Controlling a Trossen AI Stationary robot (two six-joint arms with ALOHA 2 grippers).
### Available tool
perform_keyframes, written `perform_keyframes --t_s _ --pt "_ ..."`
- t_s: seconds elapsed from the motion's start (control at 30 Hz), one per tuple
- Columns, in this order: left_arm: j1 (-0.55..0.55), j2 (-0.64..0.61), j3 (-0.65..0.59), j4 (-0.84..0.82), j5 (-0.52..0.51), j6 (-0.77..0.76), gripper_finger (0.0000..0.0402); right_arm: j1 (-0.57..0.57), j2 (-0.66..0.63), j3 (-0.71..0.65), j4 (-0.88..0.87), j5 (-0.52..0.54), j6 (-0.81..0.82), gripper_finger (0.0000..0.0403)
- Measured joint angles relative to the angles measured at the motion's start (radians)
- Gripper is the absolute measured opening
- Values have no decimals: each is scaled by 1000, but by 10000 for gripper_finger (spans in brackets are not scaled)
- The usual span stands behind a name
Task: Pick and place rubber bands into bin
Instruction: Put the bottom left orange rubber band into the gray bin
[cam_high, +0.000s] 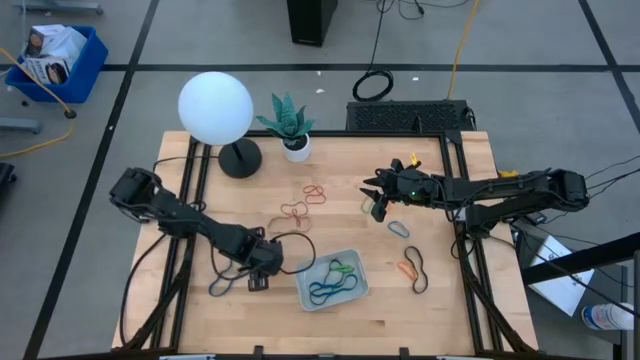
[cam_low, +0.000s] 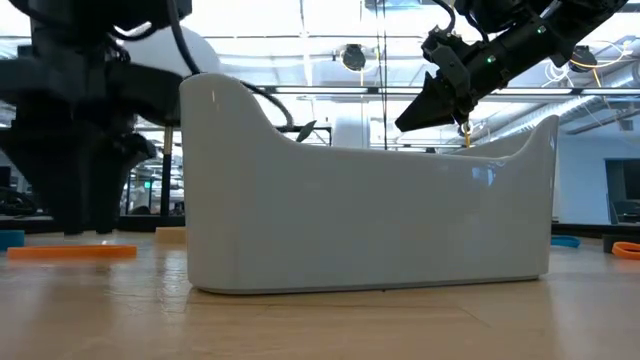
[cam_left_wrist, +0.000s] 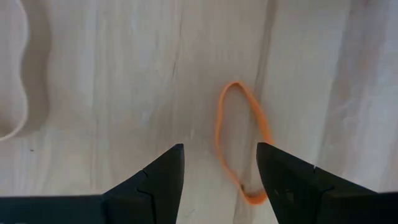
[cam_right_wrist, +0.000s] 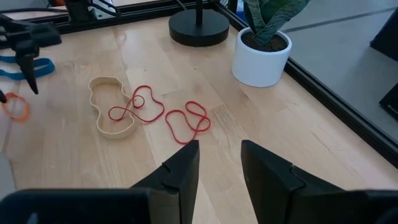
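The pale grey-blue rectangular bin (cam_high: 303, 291) with rounded corners sits near the front of the wooden counter (cam_high: 440, 315). Its long axis runs across the counter, a little tilted. Inside it lie thin blue and green rubber bands (cam_high: 334, 282).

The left claw (cam_left_wrist: 219, 165) is low over the counter, just beside the bin's left end. Its fingers are about half open and hold nothing. Between them lies a thin orange rubber band (cam_left_wrist: 241, 147), a long oval whose length runs along the fingers; its near end is partly hidden by one finger.

The right claw (cam_right_wrist: 219, 163) hangs above the counter, right of the centre, part-way open and empty. Ahead of it lie red rubber band loops (cam_right_wrist: 186, 121) and a tan wavy rubber band (cam_right_wrist: 107, 104). Orange and black rubber bands (cam_high: 412, 268) lie to the right of the bin.

In the low view the bin fills the middle and hides most of the counter behind it.
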Motion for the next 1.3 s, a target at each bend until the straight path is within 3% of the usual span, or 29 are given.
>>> perform_keyframes --t_s 0.37,0.7,1.0,1.3 --pt "0 68 3 -5 12 -5 201 0 0 -143 106 0 74 114" --pt "4 69 1 4 16 -7 93 0 0 -286 390 0 109 114" --pt "4 70 0 38 23 -2 10 0 0 -315 419 -1 109 114" --pt "4 53 -1 38 24 -32 5 0 0 -315 443 -1 109 114"
